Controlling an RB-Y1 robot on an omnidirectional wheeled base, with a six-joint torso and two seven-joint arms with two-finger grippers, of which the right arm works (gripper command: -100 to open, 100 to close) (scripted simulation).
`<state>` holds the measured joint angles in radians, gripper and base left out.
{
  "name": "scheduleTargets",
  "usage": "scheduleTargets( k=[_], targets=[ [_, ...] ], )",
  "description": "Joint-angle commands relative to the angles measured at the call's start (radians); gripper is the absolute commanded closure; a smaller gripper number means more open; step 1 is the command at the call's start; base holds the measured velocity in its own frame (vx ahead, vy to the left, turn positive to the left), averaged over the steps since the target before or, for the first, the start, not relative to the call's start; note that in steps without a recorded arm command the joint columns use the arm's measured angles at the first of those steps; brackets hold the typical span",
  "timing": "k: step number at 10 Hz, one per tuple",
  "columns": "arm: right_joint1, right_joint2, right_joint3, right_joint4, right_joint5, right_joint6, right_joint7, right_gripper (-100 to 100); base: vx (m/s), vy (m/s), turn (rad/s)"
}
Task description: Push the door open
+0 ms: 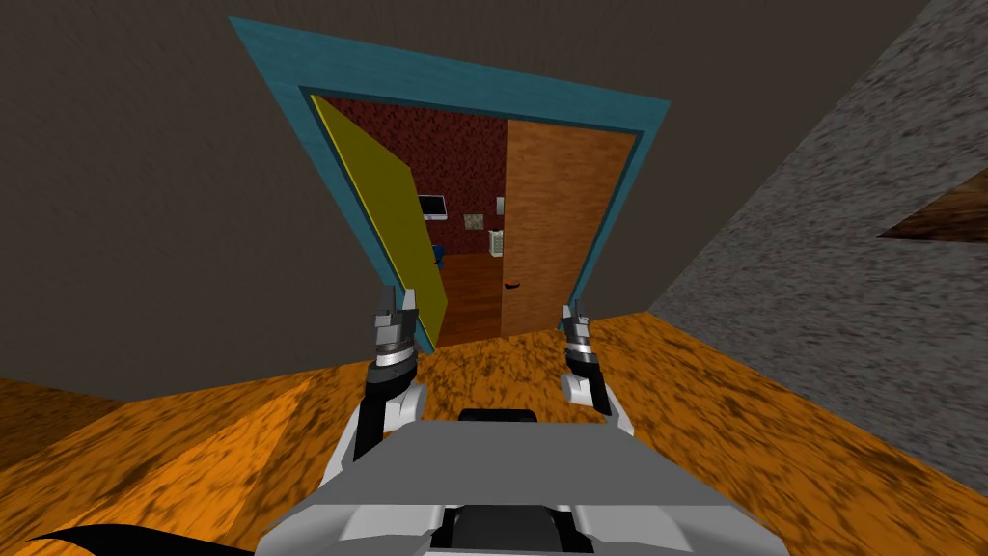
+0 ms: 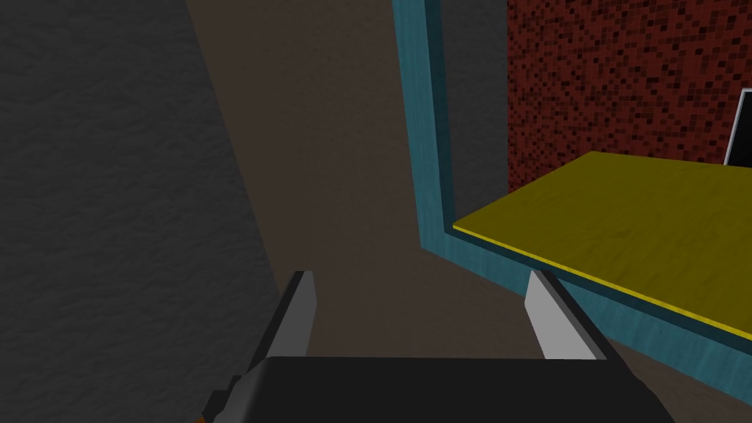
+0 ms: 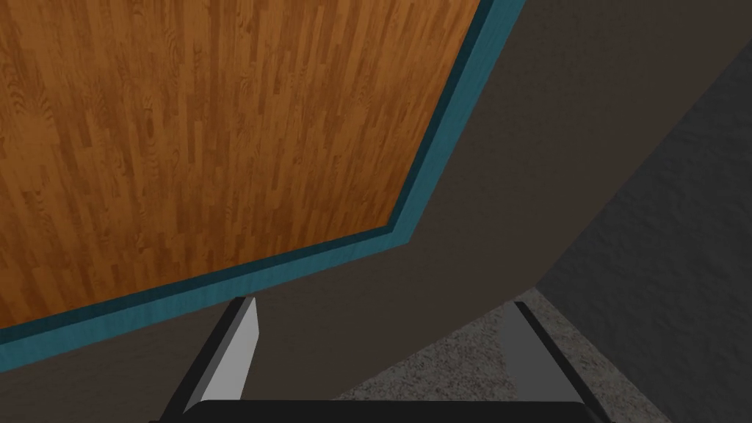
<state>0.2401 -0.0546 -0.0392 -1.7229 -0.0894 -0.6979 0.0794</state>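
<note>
A teal door frame [image 1: 463, 85] holds two leaves. The yellow left leaf [image 1: 391, 217] stands ajar, swung into the room beyond. The brown wood-grain right leaf [image 1: 555, 212] sits flat in the frame, with a small dark handle [image 1: 511, 284] near its inner edge. My left gripper [image 1: 397, 311] is open just short of the yellow leaf's lower edge. In the left wrist view the left gripper [image 2: 422, 312] points at the frame's corner [image 2: 433, 235] beside the yellow leaf [image 2: 624, 228]. My right gripper [image 1: 574, 315] is open by the frame's right post. The right gripper [image 3: 382, 338] faces the wood leaf [image 3: 220, 125], not touching it.
A dark brown wall [image 1: 145, 212] surrounds the frame. A rough grey wall [image 1: 830, 290] closes in on the right. The floor [image 1: 502, 372] is mottled orange. Through the gap I see a dark red wall [image 1: 453, 154], a wood floor and a small screen [image 1: 431, 206].
</note>
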Motion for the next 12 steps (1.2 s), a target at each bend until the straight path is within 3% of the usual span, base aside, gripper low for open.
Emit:
scheduleTargets(
  k=[1, 4, 9, 12],
  targets=[
    [-0.028, -0.002, 0.000, 0.050, -0.002, -0.009, 0.001, -100, 0.061, -0.011, 0.028],
    [-0.046, -0.005, 0.001, 0.109, -0.004, -0.015, 0.000, -100, 0.046, -0.015, 0.037],
    [-0.117, -0.011, 0.005, 0.269, -0.012, -0.037, -0.002, -100, 0.065, -0.020, 0.058],
    [-0.135, -0.013, 0.006, 0.329, -0.014, -0.042, -0.002, -100, 0.055, -0.017, 0.036]
  ],
)
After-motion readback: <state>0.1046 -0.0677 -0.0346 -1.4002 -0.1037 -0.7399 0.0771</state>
